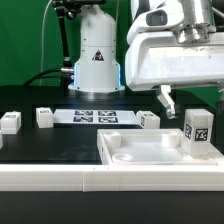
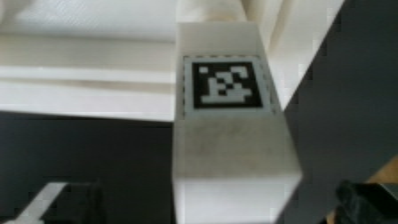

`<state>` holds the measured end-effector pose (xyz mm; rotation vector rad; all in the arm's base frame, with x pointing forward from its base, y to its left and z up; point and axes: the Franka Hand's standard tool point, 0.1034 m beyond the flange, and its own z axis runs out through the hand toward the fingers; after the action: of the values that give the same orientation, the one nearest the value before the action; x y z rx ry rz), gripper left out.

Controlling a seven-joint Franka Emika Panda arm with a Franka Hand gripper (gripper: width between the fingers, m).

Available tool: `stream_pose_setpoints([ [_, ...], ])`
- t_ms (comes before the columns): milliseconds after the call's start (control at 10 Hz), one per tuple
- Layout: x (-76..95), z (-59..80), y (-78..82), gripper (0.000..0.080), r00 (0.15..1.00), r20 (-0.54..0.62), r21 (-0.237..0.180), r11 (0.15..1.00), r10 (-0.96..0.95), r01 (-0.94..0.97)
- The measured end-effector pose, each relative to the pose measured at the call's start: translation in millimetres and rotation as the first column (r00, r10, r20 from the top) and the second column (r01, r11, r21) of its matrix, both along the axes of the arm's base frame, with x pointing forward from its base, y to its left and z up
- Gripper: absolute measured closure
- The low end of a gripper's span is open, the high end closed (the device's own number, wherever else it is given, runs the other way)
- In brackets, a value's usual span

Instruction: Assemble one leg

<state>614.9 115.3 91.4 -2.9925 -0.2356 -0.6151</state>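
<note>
A white leg point(image 1: 197, 134) with a black-and-white tag stands upright at the right end of the large white plate point(image 1: 130, 150). In the wrist view the same leg point(image 2: 228, 120) fills the middle, with its far end on the plate point(image 2: 89, 70). My gripper point(image 1: 188, 100) hangs just above the leg, and one light finger point(image 1: 165, 100) shows to the exterior view's left of it. In the wrist view my gripper point(image 2: 205, 208) is open. Its fingertips point(image 2: 45, 205) stand wide on either side of the leg, with dark gaps between them and it.
Four more white legs lie on the black table: three at the exterior view's left point(image 1: 10, 121) point(image 1: 44, 117) and one just behind the plate point(image 1: 148, 120). The marker board point(image 1: 93, 116) lies in front of the robot base point(image 1: 97, 60).
</note>
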Motion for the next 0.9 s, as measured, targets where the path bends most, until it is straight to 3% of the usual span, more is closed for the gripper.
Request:
stream_pose_setpoints([
  [200, 7.1, 1.8, -2.7, 0.015, 0.989, -0.146, -0.008, 1.0, 0.004, -0.005],
  [600, 0.9, -0.5, -6.6, 0.015, 0.912, -0.409, -0.018, 1.0, 0.009, -0.018],
  [800, 4.2, -0.2, -4.9, 0.015, 0.903, -0.43, -0.016, 1.0, 0.01, -0.018],
  [900, 3.8, -0.9, -5.0, 0.0269, 0.902, -0.432, -0.016, 1.0, 0.01, -0.019],
])
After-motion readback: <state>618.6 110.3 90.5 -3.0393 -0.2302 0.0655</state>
